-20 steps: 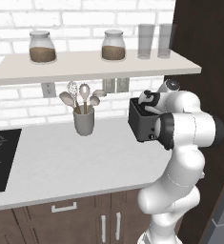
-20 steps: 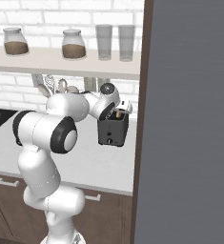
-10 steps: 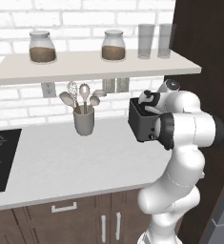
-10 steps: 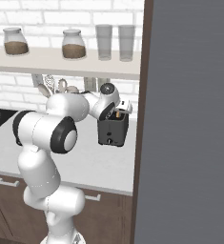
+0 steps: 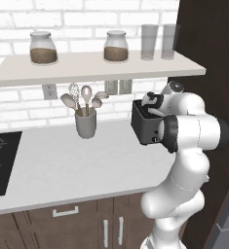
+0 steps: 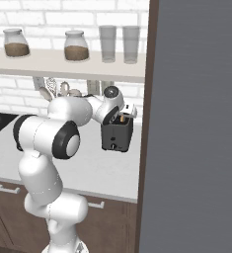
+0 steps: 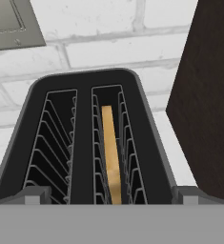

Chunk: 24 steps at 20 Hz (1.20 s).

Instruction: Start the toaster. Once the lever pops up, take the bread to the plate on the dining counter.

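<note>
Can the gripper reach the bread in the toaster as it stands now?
Probably yes. The open gripper hangs right above the toaster, and the bread stands edge-up in one slot with nothing over it.

A: What was carrying the things?

B: A pale grey tabletop (image 5: 62,160) over dark wooden cabinets. Directly on it stood the toaster (image 5: 144,127), at the right end, near the dark tall panel. The bread (image 7: 111,152) stood upright in the toaster's right slot, seen from the hand camera.

A: And further left?

B: A grey utensil cup (image 5: 85,124) with spoons stood near the brick wall, well apart from the toaster. A black cooktop (image 5: 0,163) was set in the tabletop at the left edge.

A: Above?

B: A shelf (image 5: 86,68) carried two jars (image 5: 43,48) with brown contents and two glasses (image 5: 149,42).
</note>
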Motion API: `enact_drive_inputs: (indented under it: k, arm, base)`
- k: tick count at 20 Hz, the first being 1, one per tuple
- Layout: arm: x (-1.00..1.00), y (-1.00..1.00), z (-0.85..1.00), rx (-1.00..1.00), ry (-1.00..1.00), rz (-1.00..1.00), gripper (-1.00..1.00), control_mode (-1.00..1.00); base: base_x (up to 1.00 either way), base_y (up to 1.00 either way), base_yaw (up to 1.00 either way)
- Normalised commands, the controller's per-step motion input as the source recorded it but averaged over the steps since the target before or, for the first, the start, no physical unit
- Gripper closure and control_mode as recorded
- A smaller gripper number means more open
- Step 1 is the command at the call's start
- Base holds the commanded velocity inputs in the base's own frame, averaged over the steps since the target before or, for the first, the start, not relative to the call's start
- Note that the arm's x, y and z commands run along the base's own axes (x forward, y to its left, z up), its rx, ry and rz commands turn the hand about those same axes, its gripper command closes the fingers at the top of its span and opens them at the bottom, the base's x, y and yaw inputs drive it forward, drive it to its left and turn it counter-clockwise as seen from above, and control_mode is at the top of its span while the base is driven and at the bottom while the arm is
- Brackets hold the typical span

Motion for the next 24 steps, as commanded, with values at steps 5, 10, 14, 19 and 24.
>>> enact_drive_inputs:
  k: [5,10,14,19,24]
  arm:
    - [0.0,0.0,0.0,0.0,0.0,0.0,-1.0,-1.0]
    - [0.0,0.0,0.0,0.0,0.0,0.0,-1.0,-1.0]
    - [0.0,0.0,0.0,0.0,0.0,0.0,-1.0,-1.0]
    - [0.0,0.0,0.0,0.0,0.0,0.0,-1.0,-1.0]
    - [0.0,0.0,0.0,0.0,0.0,0.0,-1.0,-1.0]
  base:
    - [0.0,0.0,0.0]
    - [0.0,0.0,0.0]
    - [0.0,0.0,0.0]
    - [0.0,0.0,0.0]
    - [0.0,0.0,0.0]
